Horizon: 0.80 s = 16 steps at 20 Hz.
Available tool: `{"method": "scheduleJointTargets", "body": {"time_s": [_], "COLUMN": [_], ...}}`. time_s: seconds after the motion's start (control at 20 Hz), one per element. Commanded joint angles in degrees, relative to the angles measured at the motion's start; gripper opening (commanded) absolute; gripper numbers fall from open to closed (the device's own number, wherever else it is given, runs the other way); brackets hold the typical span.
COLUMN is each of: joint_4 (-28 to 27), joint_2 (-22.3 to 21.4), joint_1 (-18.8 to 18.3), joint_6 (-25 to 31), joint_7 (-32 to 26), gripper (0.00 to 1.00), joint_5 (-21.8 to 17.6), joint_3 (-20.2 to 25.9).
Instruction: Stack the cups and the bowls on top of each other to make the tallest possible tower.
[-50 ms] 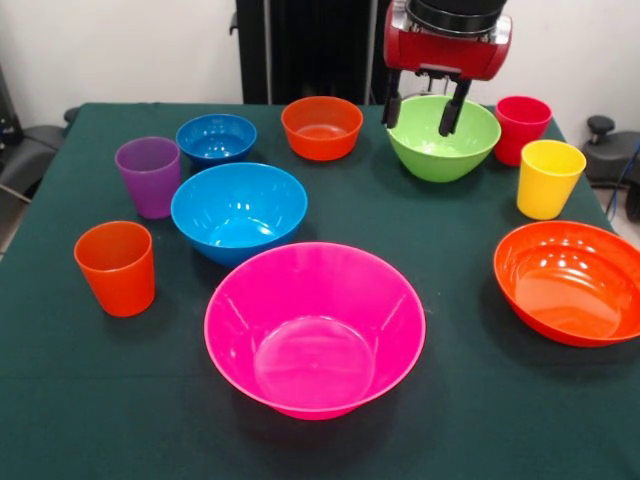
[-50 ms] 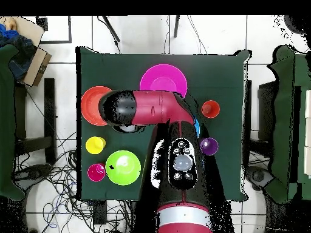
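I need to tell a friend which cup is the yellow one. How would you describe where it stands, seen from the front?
In the front view, start at the large pink bowl nearest the camera and look to the right side of the green cloth. There, behind the big orange bowl, stands the yellow cup. Its neighbour further back is a red cup; only this one is yellow.
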Motion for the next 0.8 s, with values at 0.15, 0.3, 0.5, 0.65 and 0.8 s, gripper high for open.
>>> {"method": "scheduleJointTargets", "body": {"time_s": [0.15, 0.3, 0.5, 0.65, 0.8], "joint_4": [-3.6, -4.6, -5.6, -6.1, -6.7], "joint_2": [3.5, 4.3, 5.3, 6.8, 7.4], "joint_1": [-1.5, -1.6, -1.7, -2.1, -1.9], "joint_6": [5.6, 6.0, 5.8, 4.5, 4.3], "joint_7": [-7.5, -7.5, -7.5, -7.2, -6.9], "gripper": [1.0, 1.0, 1.0, 1.0, 1.0], "joint_5": [-5.8, -5.8, -5.5, -5.4, -5.4], "joint_3": [3.8, 3.9, 4.1, 4.3, 4.3]}}
